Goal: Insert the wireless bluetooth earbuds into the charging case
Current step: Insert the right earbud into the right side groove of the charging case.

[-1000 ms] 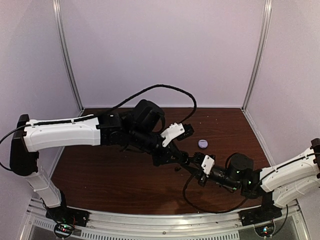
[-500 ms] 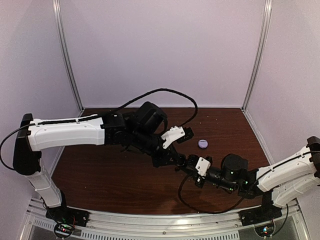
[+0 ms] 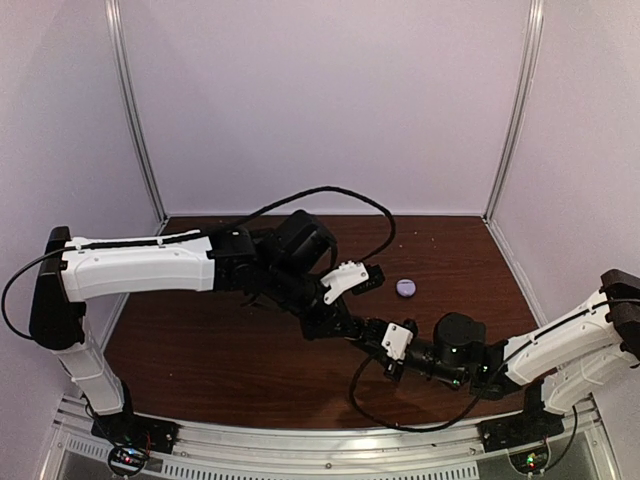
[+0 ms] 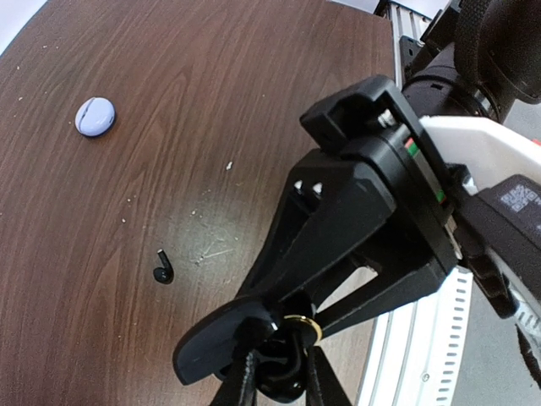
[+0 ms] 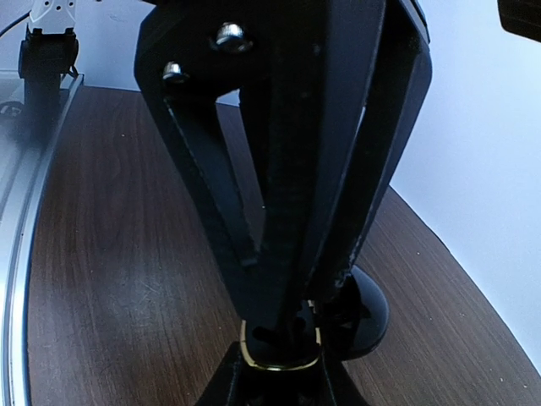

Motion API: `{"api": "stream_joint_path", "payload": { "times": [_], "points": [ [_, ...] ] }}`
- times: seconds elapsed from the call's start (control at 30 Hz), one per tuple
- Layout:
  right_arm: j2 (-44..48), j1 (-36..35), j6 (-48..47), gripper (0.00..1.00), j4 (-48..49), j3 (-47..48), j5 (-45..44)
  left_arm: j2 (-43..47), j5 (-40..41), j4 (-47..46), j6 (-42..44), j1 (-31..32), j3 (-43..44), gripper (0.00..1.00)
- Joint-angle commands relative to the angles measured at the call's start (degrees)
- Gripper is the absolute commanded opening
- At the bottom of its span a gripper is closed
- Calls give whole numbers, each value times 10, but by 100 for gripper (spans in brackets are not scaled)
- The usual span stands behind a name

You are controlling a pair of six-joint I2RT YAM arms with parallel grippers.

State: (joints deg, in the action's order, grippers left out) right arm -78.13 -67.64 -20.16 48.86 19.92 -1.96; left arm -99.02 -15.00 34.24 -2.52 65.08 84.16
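Black earbud (image 4: 163, 269): tiny, stemmed, glossy, lying flat on the wood table (image 4: 211, 76), well apart from the closed lavender case (image 4: 95, 116).

Both arms reach in and meet over mid-table. The left gripper (image 4: 279, 382) and right gripper (image 5: 279, 379) are both drawn closed, tip to tip, at a glossy black rounded piece (image 5: 365, 315).

Cannot tell which gripper clamps it. Other earbuds not made out.

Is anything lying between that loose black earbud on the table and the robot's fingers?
Nothing visible does. Only bare table with a few pale specks separates the black earbud from the right arm's fingers, which are shut close by.
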Motion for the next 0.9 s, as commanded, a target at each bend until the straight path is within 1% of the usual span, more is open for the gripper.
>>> {"api": "stream_joint_path", "payload": {
  "times": [0.0,0.17,0.33,0.5,0.67,0.77,0.87],
  "points": [
    [9,-5,-13,0,69,10,31,-14,-35,-29,10,8,17,7],
    [12,-5,-17,0,63,10,26,-19,-47,-18,16,9,16,7],
    [19,-6,-20,0,60,9,39,-21,-29,-16,3,9,23,9],
    [19,-6,-7,0,77,2,56,-24,-13,-15,-5,9,28,11],
    [20,-6,1,0,87,-3,53,-24,-6,-6,-5,9,30,18],
    [21,-6,6,0,92,-8,50,-22,-6,-4,-3,9,32,25],
    [22,-6,13,0,102,-13,47,-20,-1,-4,-4,9,33,27]
  ]
}}
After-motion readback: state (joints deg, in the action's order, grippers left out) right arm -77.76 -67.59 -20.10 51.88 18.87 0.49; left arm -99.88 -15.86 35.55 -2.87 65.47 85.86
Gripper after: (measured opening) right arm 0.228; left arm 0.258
